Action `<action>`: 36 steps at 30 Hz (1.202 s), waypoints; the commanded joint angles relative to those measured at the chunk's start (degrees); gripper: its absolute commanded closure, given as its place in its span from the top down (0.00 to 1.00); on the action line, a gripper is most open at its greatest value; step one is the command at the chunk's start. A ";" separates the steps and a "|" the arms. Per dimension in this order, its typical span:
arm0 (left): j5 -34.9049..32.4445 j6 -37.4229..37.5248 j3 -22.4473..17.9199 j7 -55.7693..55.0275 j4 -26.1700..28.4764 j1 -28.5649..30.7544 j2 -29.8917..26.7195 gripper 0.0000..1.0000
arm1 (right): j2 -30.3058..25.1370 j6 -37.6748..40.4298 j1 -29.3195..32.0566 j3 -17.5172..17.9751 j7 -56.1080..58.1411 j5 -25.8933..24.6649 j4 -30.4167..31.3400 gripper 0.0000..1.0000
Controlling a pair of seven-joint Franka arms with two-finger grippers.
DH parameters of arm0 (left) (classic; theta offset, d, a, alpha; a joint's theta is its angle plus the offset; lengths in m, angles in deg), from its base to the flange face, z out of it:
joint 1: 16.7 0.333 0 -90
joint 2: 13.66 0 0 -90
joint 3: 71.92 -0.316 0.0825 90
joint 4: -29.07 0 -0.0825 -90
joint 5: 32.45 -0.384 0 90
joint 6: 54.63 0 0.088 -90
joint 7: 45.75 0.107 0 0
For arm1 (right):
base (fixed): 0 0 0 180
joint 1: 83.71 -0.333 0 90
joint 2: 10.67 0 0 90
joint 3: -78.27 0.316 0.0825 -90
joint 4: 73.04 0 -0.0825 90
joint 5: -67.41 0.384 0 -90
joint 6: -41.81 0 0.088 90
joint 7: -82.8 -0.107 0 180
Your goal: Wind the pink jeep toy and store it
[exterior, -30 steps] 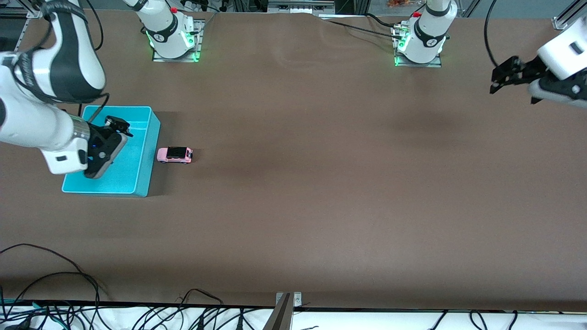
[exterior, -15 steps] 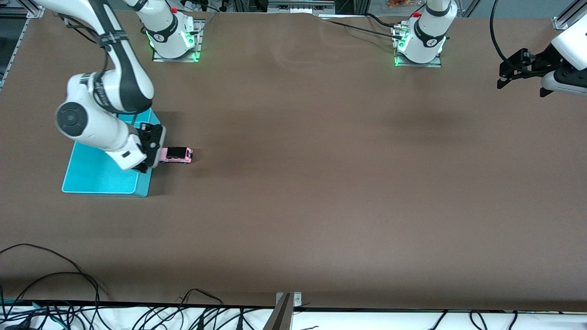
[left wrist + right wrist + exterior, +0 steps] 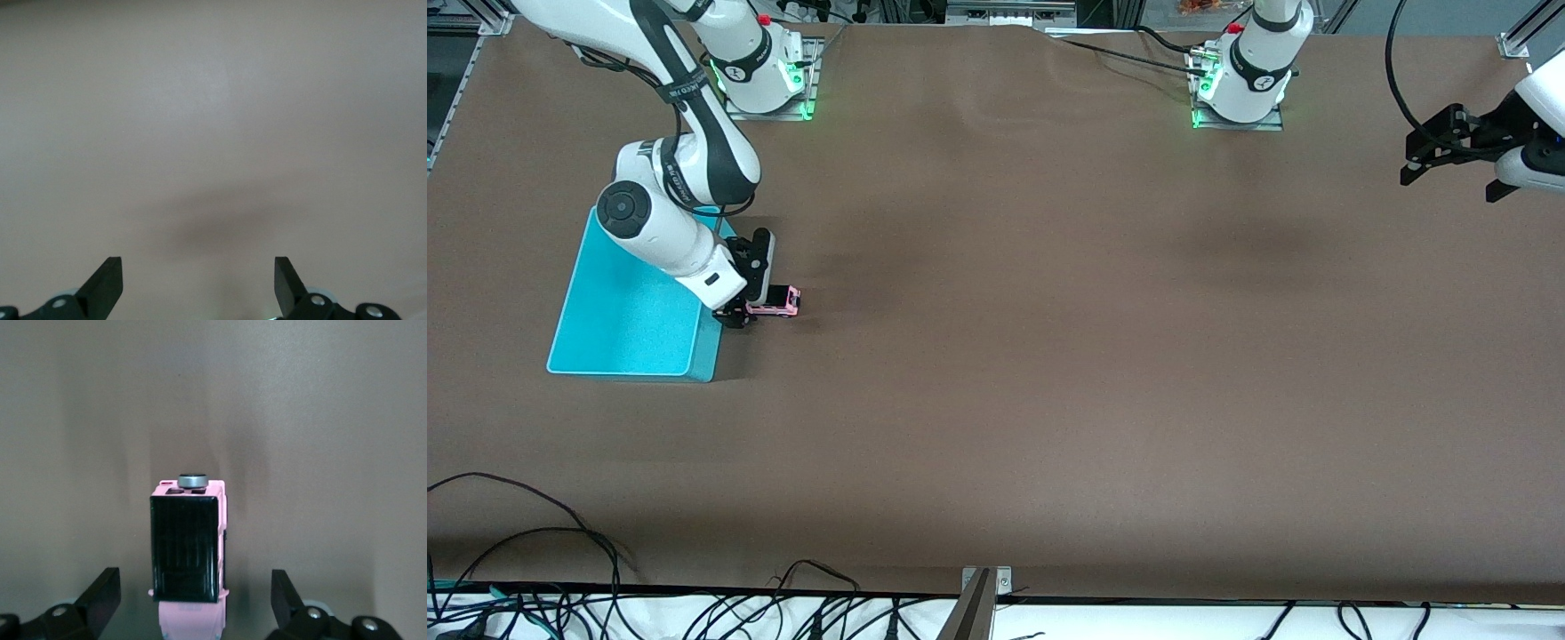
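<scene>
1. Since half a second ago the right arm has swung off the turquoise bin (image 3: 627, 311) and come down toward the table (image 3: 1049, 356), so the right gripper (image 3: 744, 313) now sits at the bin-side end of the pink jeep toy (image 3: 775, 302); before that it hung over the bin's edge.
2. Its fingers are spread wide. In the right wrist view the two fingertips (image 3: 100, 593) stand well apart on either flank of the jeep (image 3: 190, 553), neither one touching its body.
3. Between those fingers lies the jeep's pink end nearest the wrist; its black roof runs away from them, and a small grey disc (image 3: 193, 480) sits at the end farthest from them.
4. From the front the jeep rests on its wheels on the brown table, just beside the bin's wall toward the left arm's end of the table. It has not shifted from its earlier spot.
5. Over at the left arm's end the left gripper (image 3: 1454, 153) hangs above bare table, a little farther out than a second ago. The arm waits.
6. Its fingers (image 3: 107, 283) are also spread apart, with nothing but table surface and a faint shadow between them in the left wrist view.
</scene>
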 commanded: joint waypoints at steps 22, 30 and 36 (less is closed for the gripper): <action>0.72 1.61 -0.61 -0.23 -3.05 -3.28 3.14 1.00 | 2.37 -3.27 0.26 0.17 5.29 0.76 0.29 0.12; 0.81 1.52 -1.84 -0.14 -2.97 -4.07 3.40 1.00 | -1.23 2.77 0.26 1.05 5.20 0.76 -3.39 0.12; 1.42 1.52 -6.76 0.03 -2.88 -7.85 3.58 1.00 | -4.22 13.32 0.35 0.70 5.37 0.85 -9.19 0.12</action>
